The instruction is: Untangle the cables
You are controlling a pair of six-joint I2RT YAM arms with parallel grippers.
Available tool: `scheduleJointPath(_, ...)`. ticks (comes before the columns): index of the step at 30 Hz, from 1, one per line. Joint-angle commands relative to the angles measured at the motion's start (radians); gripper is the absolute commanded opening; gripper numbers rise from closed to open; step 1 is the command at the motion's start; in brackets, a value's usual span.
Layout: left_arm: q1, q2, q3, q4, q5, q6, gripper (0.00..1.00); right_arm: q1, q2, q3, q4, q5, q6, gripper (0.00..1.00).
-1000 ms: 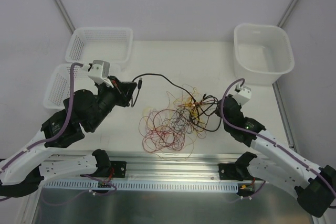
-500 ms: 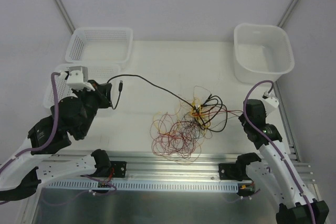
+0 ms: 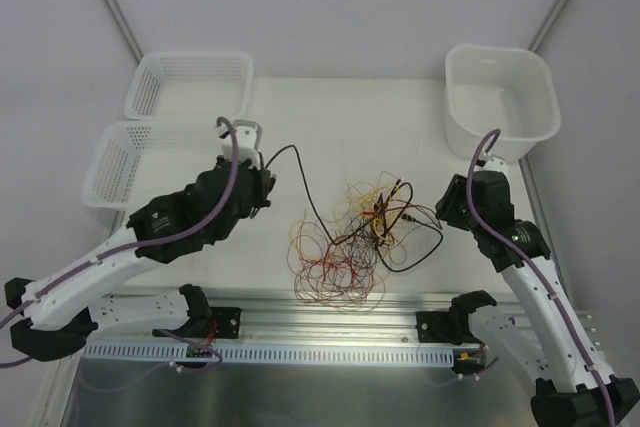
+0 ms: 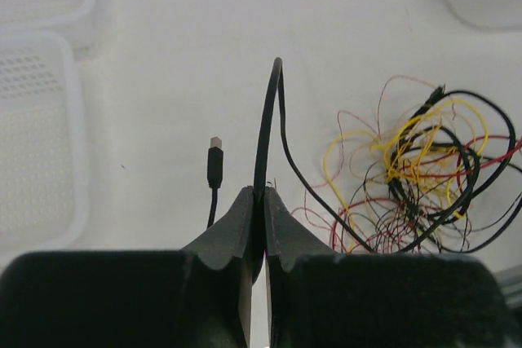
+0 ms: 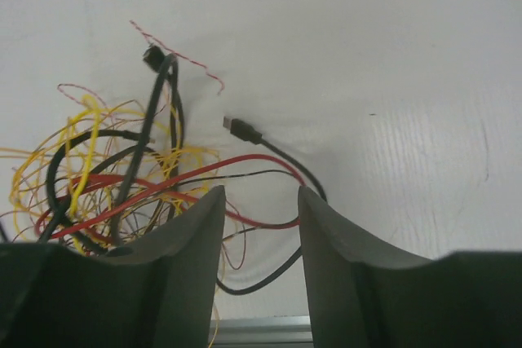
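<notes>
The cables [image 3: 350, 242] lie as a tangle of red, yellow and black wires mid-table. My left gripper [image 3: 262, 184] is shut on a black cable [image 3: 300, 162] that arcs up and runs down into the tangle. In the left wrist view the left gripper [image 4: 263, 197] pinches this black cable [image 4: 265, 120], and its plug end [image 4: 214, 160] hangs to the left. My right gripper [image 3: 447, 205] is open at the tangle's right edge. In the right wrist view the right gripper [image 5: 261, 197] has a red cable [image 5: 245, 159] and a black cable with a plug [image 5: 242, 129] lying in front of and between the fingers.
Two white mesh baskets [image 3: 190, 82] [image 3: 130, 162] stand at the back left. A white tub [image 3: 500, 102] stands at the back right. An aluminium rail [image 3: 330, 307] runs along the near table edge, just below the tangle.
Both arms swung outward, then back toward the tangle. The left gripper kept the black cable, which went taut and now arcs slack. The tangle shifted slightly right.
</notes>
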Motion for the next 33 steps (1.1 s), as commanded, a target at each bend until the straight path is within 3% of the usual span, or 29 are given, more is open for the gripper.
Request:
scheduleJointPath(1,0.000,0.052,-0.018,0.013,0.118,-0.052,0.04,0.034,0.000,0.064,-0.037,-0.108,-0.080,0.48)
scheduleJointPath(7,0.008,0.151,-0.162,0.081,0.224,-0.123,0.05,0.114,-0.009,0.054,0.003,-0.227,-0.123,0.58)
scheduleJointPath(14,0.138,0.209,-0.403,0.224,0.319,-0.155,0.13,0.227,0.014,0.020,0.046,-0.213,-0.109,0.66)
scheduleJointPath(16,0.161,0.206,-0.399,0.235,0.395,-0.141,0.25,0.247,0.022,0.018,0.054,-0.211,-0.105,0.70)
scheduleJointPath(17,0.160,0.189,-0.385,0.244,0.423,-0.118,0.36,0.268,0.026,0.020,0.055,-0.213,-0.103,0.73)
scheduleJointPath(18,0.160,0.180,-0.374,0.258,0.489,-0.107,0.57,0.279,0.028,0.024,0.055,-0.213,-0.104,0.75)
scheduleJointPath(21,0.157,0.149,-0.305,0.263,0.616,-0.069,0.82,0.319,0.029,0.044,0.054,-0.162,-0.101,0.82)
scheduleJointPath(27,0.086,0.181,-0.137,0.264,0.768,0.021,0.92,0.345,-0.012,0.089,0.000,-0.060,-0.080,1.00)
scheduleJointPath(33,-0.012,0.355,0.020,0.263,0.750,0.141,0.91,0.345,-0.075,0.132,-0.118,0.183,-0.011,1.00)
